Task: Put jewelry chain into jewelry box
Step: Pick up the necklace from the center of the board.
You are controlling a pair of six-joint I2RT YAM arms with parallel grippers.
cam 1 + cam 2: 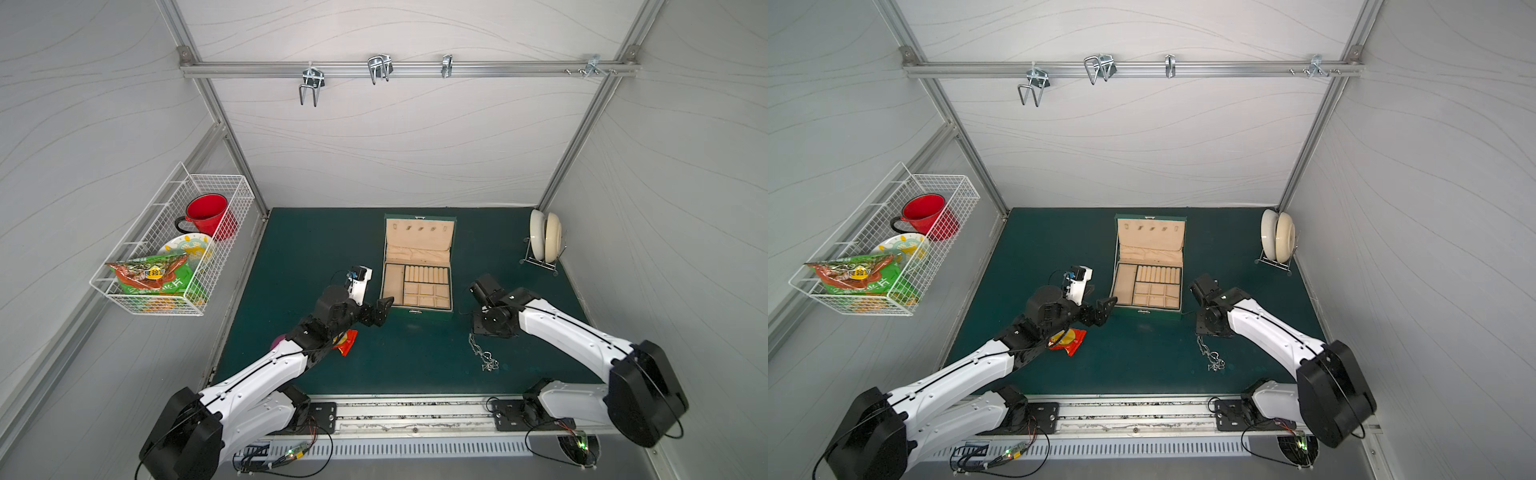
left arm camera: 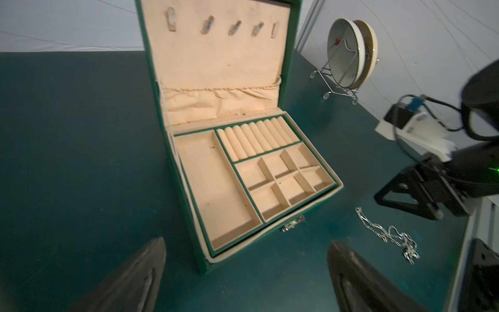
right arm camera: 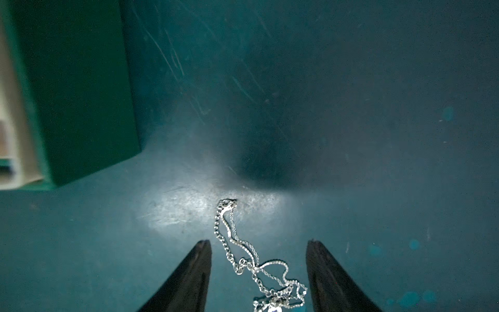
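Observation:
The jewelry box (image 1: 419, 312) (image 1: 1148, 312) (image 2: 199, 243) stands open at mid-table, dark green, with its lid upright, beige compartments and ring rolls. Its green wall (image 3: 78, 89) shows in the right wrist view. The jewelry chain (image 1: 482, 353) (image 1: 1211, 355) (image 2: 386, 232) (image 3: 243, 254), thin and silvery, lies loose on the mat to the right of the box's front. My right gripper (image 3: 259, 241) (image 1: 484, 330) points down over the chain's far end. Its fingers stand apart with the chain between them, untouched. My left gripper (image 2: 247, 241) (image 1: 380, 311) (image 1: 1102, 311) hovers wide open at the box's front left corner, holding nothing.
A rack with two plates (image 1: 544, 241) stands at the back right. An orange snack packet (image 1: 347, 343) lies under my left arm. A wire basket (image 1: 124, 286) on the left wall holds a red mug, a plate and a snack bag. Metal hooks (image 1: 380, 68) hang on the back rail.

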